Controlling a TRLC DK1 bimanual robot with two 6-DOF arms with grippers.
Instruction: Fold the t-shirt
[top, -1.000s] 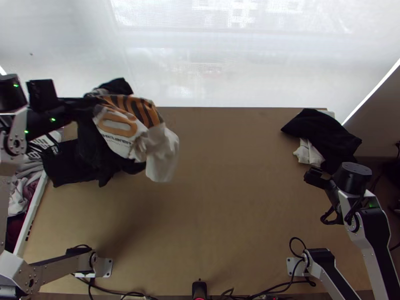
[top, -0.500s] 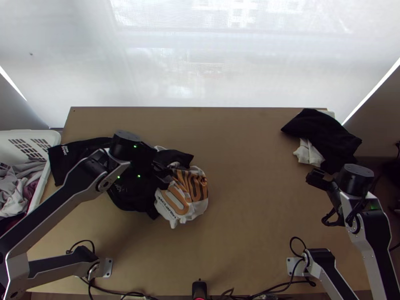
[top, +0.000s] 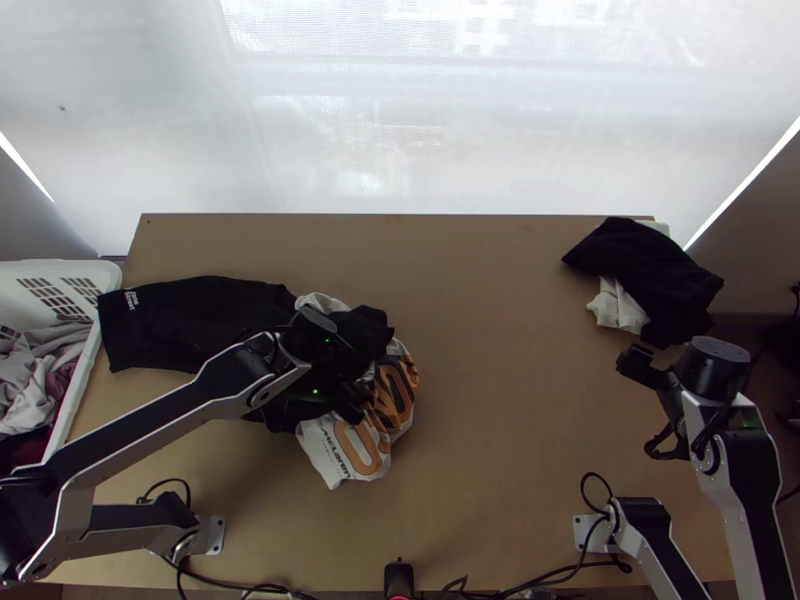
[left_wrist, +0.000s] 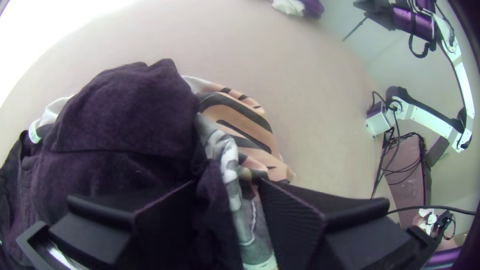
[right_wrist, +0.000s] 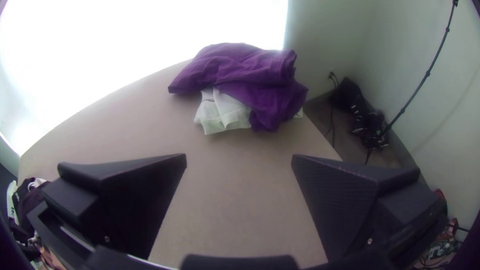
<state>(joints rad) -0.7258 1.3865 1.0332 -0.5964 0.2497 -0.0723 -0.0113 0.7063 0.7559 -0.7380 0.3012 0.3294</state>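
Taking the brown tabletop (top: 500, 450) as a dial with twelve at its far edge, a pale, bright blind (top: 450, 130) spans the room beyond twelve, and a grey wall (top: 760, 240) rises past two. The t-shirt (top: 355, 455), white with orange and black print, lies bunched just off the dial's centre toward eight, black cloth (top: 365, 325) heaped against it. Toward ten a black garment (top: 180, 315) with small white lettering lies fairly flat, running in to the heap. Beyond nine stands a white slatted basket (top: 95, 270) of grey and dark red laundry (top: 35, 375). Near the edge at two sits a black cloth pile (top: 650, 270) over a white cloth (top: 618, 307). The left gripper (top: 355, 400) is at the heap; in the left wrist view its fingers are parted, with dark and patterned grey cloth between them. The right gripper (top: 632, 362), toward three, is released, its fingers wide apart. Metal base plates are at eight and four, and black cables (top: 560, 578) trail along the six o'clock edge. In the right wrist view a dark bundle (right_wrist: 360, 107) lies on the floor by a thin pole (right_wrist: 427, 75).
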